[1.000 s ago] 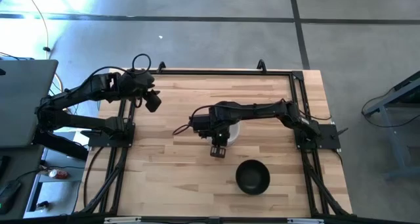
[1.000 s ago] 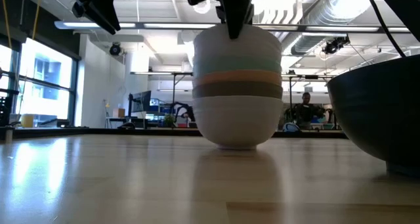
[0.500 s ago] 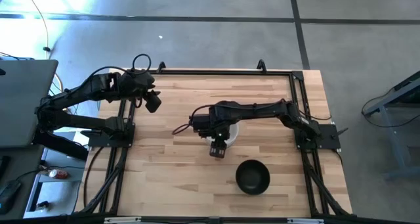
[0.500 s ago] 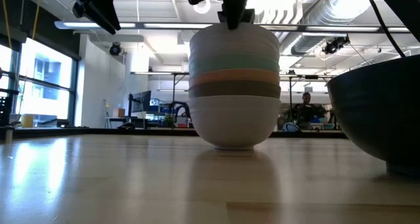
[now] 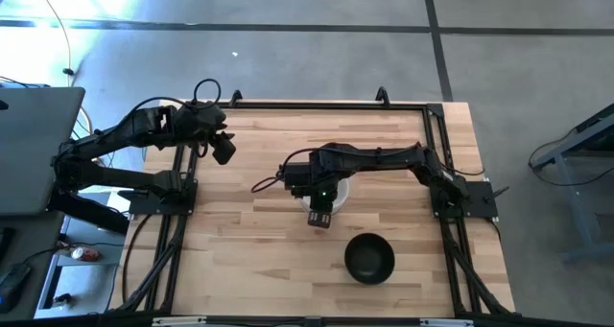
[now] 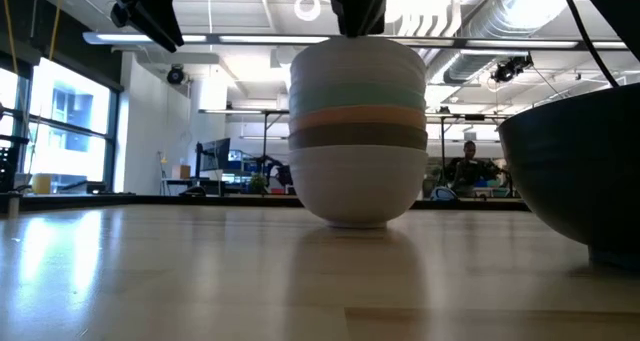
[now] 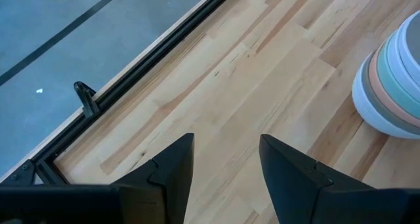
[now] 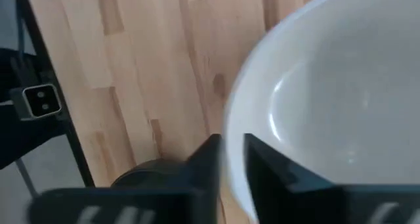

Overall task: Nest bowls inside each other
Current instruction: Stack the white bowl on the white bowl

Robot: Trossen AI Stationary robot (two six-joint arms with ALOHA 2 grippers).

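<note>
Now right gripper [image 8: 228,159] fingers narrowly straddle the white-topped, pastel-banded bowl stack [image 6: 357,131] rim.

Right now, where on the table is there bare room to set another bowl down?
Bare wood lies between the left end effector and the nested bowl stack, and along the near edge left of the black bowl. It is crowded mid-table, where the right end effector sits over the stack's rim, with the black bowl just nearer.
</note>
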